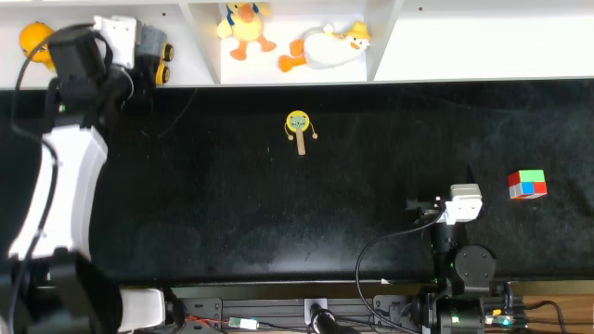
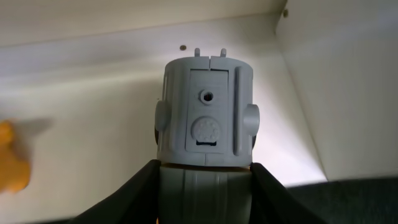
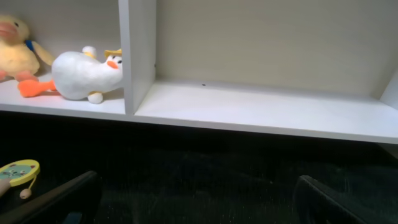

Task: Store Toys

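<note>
The left gripper (image 2: 205,173), jaws pinching the base of a grey toy truck (image 2: 206,112), holds it inside the left compartment of the white shelf (image 1: 445,46). An orange toy (image 2: 12,158) sits off to one side of the truck and the compartment's side wall (image 2: 339,81) stands on the other. From above, the truck's yellow wheels show near that wall.

Whether the truck already rests on the shelf floor cannot be told. A good release would likely mean settling it until its weight is carried, keeping it apart from the orange toy and the wall. The jaws should then part only enough to let go, and the arm should draw straight back out.

A rattle drum (image 1: 298,127) and a colour cube (image 1: 527,185) wait on the black table (image 1: 186,204). The right gripper (image 3: 196,202) is near the cube, well above the table, its jaws spread wide and holding nothing.
</note>
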